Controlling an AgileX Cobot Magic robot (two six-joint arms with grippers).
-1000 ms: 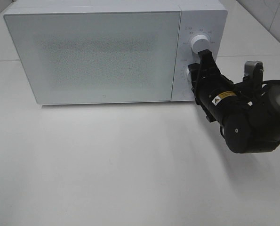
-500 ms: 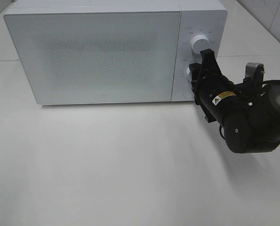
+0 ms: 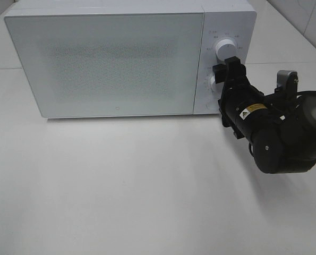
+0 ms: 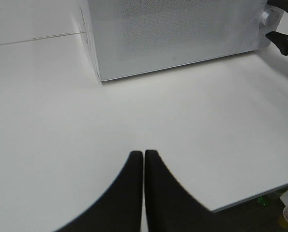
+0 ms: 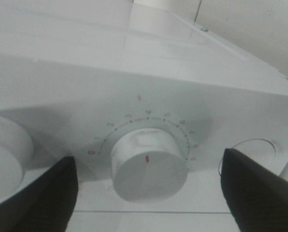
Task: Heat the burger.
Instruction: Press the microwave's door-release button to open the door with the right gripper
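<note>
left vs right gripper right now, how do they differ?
The left gripper is shut, jaws pressed together; the right gripper is open, jaws wide apart. The left gripper hangs over the table in front of the microwave; the right gripper straddles the microwave's lower knob with a gap on each side. Shared: both are black and hold nothing.

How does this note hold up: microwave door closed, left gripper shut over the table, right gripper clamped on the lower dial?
One error: the right gripper is open, not clamped; the right wrist view shows its fingers clear on either side of the lower dial. The rest stands: microwave door closed, left gripper shut over the table.
</note>
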